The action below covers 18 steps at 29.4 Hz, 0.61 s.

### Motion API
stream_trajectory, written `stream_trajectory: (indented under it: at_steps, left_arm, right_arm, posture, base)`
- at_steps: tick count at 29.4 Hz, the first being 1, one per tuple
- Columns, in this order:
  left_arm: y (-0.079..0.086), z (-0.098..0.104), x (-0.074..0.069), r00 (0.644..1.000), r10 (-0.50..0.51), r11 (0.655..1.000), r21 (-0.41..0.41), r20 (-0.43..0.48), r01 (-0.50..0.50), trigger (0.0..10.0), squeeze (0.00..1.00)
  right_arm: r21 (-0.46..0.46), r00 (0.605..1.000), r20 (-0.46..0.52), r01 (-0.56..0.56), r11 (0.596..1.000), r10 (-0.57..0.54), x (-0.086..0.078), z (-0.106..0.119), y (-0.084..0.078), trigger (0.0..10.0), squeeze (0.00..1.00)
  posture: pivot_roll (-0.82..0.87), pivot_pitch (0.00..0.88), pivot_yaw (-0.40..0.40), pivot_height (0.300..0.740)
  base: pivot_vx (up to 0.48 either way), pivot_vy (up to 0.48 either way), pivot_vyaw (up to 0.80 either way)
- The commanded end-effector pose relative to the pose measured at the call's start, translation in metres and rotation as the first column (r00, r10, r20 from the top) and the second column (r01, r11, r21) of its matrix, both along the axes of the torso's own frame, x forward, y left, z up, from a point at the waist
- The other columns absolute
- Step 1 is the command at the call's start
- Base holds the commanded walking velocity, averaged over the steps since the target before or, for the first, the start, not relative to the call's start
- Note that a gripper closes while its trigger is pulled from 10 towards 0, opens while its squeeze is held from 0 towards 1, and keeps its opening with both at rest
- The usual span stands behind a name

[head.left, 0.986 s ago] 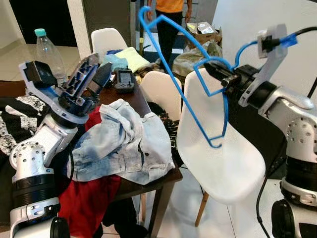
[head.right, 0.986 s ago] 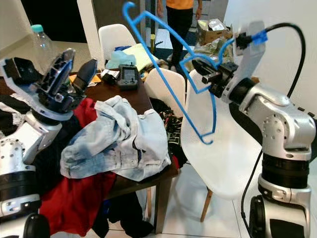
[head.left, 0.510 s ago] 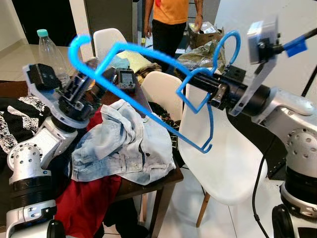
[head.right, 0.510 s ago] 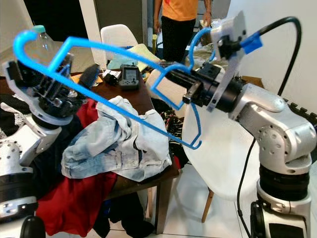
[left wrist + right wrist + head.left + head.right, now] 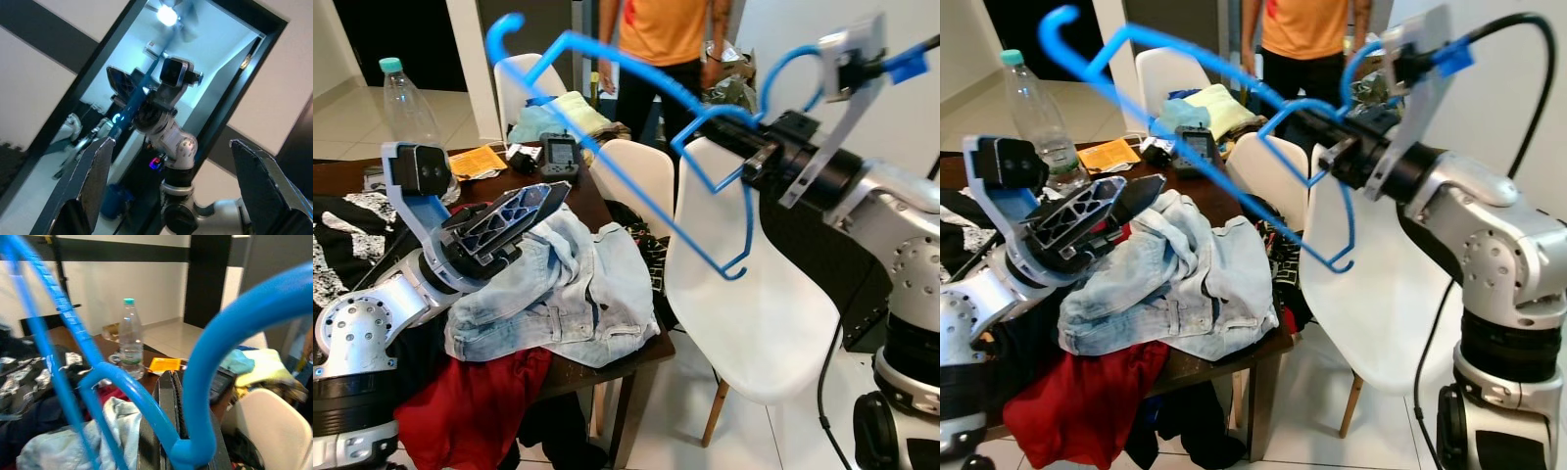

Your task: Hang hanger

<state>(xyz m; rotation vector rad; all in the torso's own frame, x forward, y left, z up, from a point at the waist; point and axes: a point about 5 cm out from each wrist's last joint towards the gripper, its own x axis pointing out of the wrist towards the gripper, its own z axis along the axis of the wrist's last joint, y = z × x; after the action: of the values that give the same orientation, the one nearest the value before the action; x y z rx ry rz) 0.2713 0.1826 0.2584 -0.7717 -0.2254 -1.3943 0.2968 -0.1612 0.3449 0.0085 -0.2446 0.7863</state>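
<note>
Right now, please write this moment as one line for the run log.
right gripper: shut on hanger, held up over chair | left gripper: open, held up | hung: not yet

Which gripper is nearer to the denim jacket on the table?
Left. The left gripper is held up open, short of the denim jacket, while the right gripper is off over the white chair, shut on the blue hanger.

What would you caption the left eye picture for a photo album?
Right gripper holds a blue hanger above a clothes-strewn table while the left gripper waits open.
</note>
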Motion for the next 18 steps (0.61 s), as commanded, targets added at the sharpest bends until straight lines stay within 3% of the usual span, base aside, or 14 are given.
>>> stream_trajectory:
  at_steps: [1, 18]
  left_arm:
    - [-0.0021, 0.0011, -0.0031, 1.000, -0.014, 0.999, 0.033, 0.017, 0.014, 10.0, 0.00]
    - [-0.0059, 0.0034, 0.0018, 0.998, 0.039, 0.996, 0.083, 0.049, -0.042, 10.0, 0.00]
  right_arm:
    - [0.004, 1.000, 0.004, 0.017, 1.000, -0.017, 0.0005, 0.0040, -0.0028, 10.0, 0.00]
    - [-0.054, 0.999, -0.004, -0.045, 0.997, 0.045, -0.0061, -0.0022, 0.0066, 10.0, 0.00]
  posture:
    - [0.11, 0.037, -0.021, 0.740]
    - [0.11, 0.031, -0.022, 0.740]
  base:
    - [0.000, 0.000, 0.00]
    - [0.000, 0.000, 0.00]
